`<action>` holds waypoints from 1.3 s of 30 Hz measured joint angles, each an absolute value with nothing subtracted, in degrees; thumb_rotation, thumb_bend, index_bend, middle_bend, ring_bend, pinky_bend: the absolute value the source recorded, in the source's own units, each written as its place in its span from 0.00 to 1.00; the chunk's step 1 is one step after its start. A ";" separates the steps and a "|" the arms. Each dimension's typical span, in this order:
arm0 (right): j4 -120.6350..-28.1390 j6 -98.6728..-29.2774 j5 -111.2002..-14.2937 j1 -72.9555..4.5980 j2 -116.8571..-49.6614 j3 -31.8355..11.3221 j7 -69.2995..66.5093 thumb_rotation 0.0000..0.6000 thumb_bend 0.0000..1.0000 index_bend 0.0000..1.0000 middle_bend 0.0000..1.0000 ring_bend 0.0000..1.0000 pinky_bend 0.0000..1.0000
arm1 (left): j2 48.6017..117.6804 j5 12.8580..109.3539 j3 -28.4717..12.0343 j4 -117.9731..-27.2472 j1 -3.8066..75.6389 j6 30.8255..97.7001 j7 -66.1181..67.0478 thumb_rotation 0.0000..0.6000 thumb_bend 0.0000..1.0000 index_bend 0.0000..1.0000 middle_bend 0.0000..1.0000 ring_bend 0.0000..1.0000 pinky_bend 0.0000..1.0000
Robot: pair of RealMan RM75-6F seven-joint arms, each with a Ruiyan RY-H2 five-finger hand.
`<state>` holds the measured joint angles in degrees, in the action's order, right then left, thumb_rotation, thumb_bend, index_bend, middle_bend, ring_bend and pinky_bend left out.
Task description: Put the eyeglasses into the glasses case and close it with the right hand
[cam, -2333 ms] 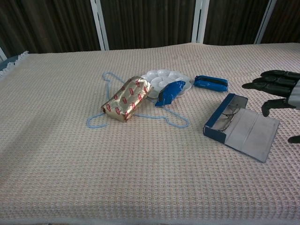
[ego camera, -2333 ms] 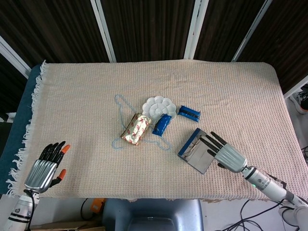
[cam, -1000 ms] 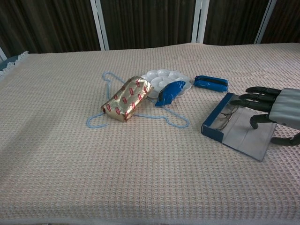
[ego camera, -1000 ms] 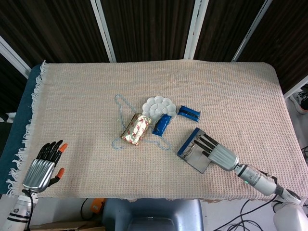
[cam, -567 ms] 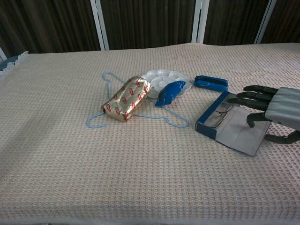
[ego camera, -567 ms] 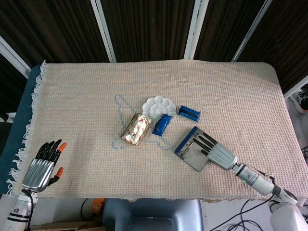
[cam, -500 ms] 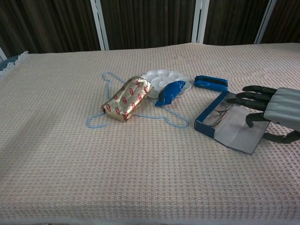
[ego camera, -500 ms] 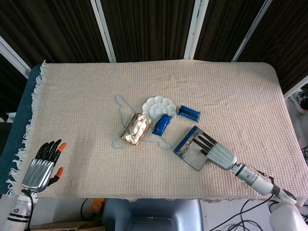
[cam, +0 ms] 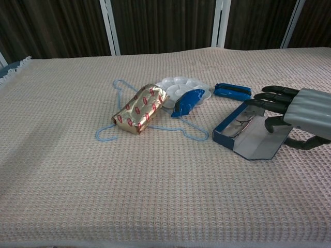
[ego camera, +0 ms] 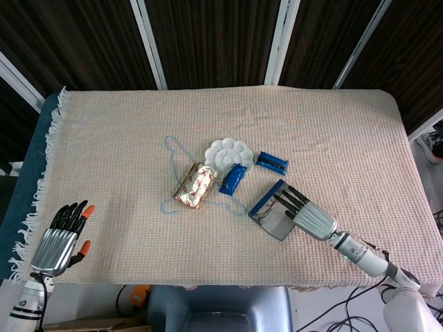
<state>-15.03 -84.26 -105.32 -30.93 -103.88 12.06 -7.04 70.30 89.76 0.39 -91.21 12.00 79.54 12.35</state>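
Observation:
The blue glasses case lies open right of centre, with the eyeglasses in its tray. Its grey lid is tilted up off the cloth. My right hand reaches in from the right with its dark fingers stretched over the case's far edge and the lid leaning against it. I cannot tell whether a finger sits under the lid. My left hand hovers at the table's near left corner, fingers apart, holding nothing.
A gold wrapped packet lies on a light-blue hanger at the centre. Beside it are a white palette and two blue packets, the latter just beyond the case.
My right hand has moved left onto the case. The case has slid a little left, and its lid has risen from flat to tilted. The left hand stays where it was.

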 measured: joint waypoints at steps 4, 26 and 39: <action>-15.55 -83.61 -105.20 -31.58 -104.27 11.89 -5.96 1.00 0.58 0.61 0.01 0.00 0.00 | 70.19 89.85 0.46 -91.30 12.00 79.48 12.29 1.00 0.38 0.00 0.00 0.00 0.10; -15.66 -85.98 -104.32 -31.58 -105.71 11.01 -8.08 1.00 0.54 0.79 0.11 0.00 0.00 | 69.84 90.45 0.70 -91.28 11.95 79.56 11.48 1.00 0.38 0.00 0.00 0.00 0.10; -15.84 -85.02 -104.42 -32.52 -105.63 11.24 -8.95 1.00 0.66 0.75 0.11 0.00 0.00 | 69.92 90.49 0.67 -91.23 11.98 79.50 11.61 1.00 0.38 0.00 0.00 0.00 0.10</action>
<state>-15.84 -85.02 -104.42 -32.52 -105.63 11.24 -8.95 69.92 90.49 0.67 -91.23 11.98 79.50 11.61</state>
